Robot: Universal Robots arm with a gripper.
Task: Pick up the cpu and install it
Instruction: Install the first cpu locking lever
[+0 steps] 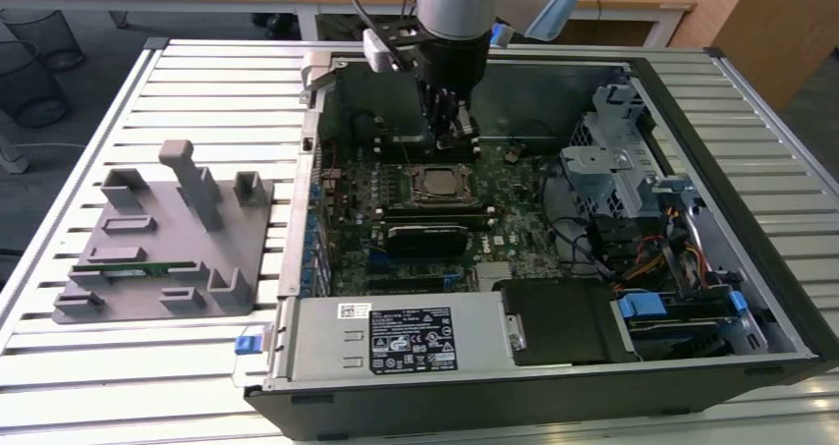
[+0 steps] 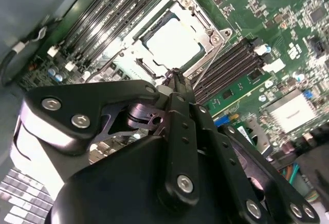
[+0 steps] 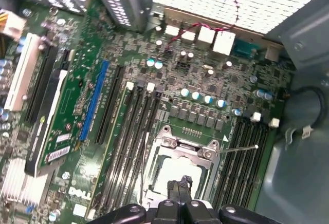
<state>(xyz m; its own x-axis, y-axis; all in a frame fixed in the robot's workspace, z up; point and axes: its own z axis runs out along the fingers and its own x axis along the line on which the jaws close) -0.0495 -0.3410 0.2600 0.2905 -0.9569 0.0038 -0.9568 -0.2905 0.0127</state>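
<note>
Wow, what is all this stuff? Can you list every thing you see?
table: one, silver slats, under everything.
computer case: one, black, open, on the table.
motherboard: one, green, inside the case.
socket: one, metal-framed, on the motherboard.
cpu: one, shiny silver, sitting in the socket.
memory slots: several, black, on both sides of the socket.
power supply: one, silver with a black label, in the case.
holder: one, grey, on the table at the exterior view's left.
memory stick: one, green, in the holder.
arm: one, silver-grey, reaching into the case.
gripper: one, black, shut, close over the socket.
</note>
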